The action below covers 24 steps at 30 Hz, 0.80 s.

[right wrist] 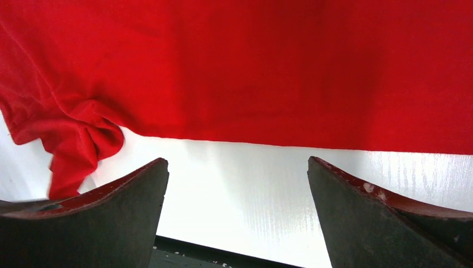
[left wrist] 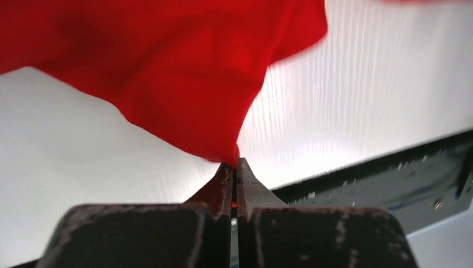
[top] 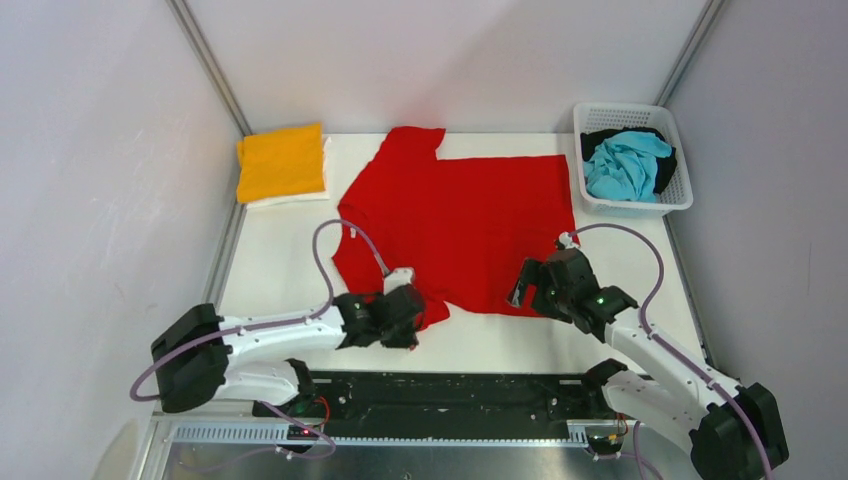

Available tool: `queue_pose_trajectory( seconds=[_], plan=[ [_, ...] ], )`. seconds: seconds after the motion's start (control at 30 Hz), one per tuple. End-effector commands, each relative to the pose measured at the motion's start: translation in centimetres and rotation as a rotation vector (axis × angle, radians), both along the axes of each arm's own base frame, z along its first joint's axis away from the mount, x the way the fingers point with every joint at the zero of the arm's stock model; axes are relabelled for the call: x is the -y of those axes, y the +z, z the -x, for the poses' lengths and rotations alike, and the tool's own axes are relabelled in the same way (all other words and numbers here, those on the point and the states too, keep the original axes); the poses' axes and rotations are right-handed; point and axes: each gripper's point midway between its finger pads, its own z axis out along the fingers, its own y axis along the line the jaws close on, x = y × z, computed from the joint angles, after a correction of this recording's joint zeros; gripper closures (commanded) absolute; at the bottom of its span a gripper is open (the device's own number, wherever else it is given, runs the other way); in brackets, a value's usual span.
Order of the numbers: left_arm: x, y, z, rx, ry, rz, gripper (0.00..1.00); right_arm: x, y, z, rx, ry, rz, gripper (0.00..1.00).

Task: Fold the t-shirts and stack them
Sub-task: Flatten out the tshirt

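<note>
The bright red t-shirt (top: 460, 225) lies spread on the white table, its hem toward the right. My left gripper (top: 412, 322) is shut on the shirt's near sleeve tip (left wrist: 220, 142), with cloth pinched between the fingertips. My right gripper (top: 527, 290) is open and empty, just in front of the shirt's near edge (right wrist: 312, 139). An orange-yellow t-shirt (top: 281, 160) lies folded on top of a folded white one (top: 290, 199) at the back left. A turquoise t-shirt (top: 625, 165) and a black one (top: 600, 137) lie in the basket.
A white plastic lattice basket (top: 684, 195) stands at the back right corner. The black base rail (top: 450, 390) runs along the table's near edge. Grey walls close in the left, back and right sides.
</note>
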Motion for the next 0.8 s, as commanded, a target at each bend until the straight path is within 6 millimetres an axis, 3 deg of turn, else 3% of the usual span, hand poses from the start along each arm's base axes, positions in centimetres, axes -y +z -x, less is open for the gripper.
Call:
queue_pose_trajectory(
  seconds=[0.0,0.07,0.3,0.4,0.47,0.53,0.57,0.63,0.77],
  plan=[
    [-0.1,3.1,-5.0,0.121,0.04,0.025,1.0,0.4,0.4,-0.5,0.033,-0.002,0.008,0.01],
    [0.5,4.5,-7.3,0.15,0.042,0.035,0.98,0.6,0.4,-0.6,0.035,-0.011,0.01,0.01],
    [-1.2,4.7,-15.1,0.154,0.145,0.01,0.93,1.5,0.0,-1.1,0.022,-0.043,0.018,0.0],
    [-0.9,5.2,-17.9,0.153,0.156,0.029,0.89,1.5,-0.3,-1.2,0.008,-0.043,0.018,0.01],
    [-0.9,4.3,-19.2,0.123,0.154,0.02,0.81,1.5,-0.5,-1.2,0.0,-0.044,0.018,0.01],
    [-1.0,4.0,-20.3,0.109,0.153,0.025,0.61,1.5,-0.7,-1.2,-0.008,-0.043,0.023,0.01],
    [-0.9,3.9,-20.4,0.098,0.147,0.036,0.47,1.5,-0.8,-1.2,-0.012,-0.043,0.024,0.0],
    [-0.8,3.9,-20.4,0.084,0.138,0.05,0.34,1.6,-0.9,-1.2,-0.017,-0.045,0.023,0.01],
    [-2.5,4.0,-18.6,0.093,0.166,0.043,0.19,1.8,-0.8,-1.3,-0.013,-0.048,0.026,0.01]
  ],
)
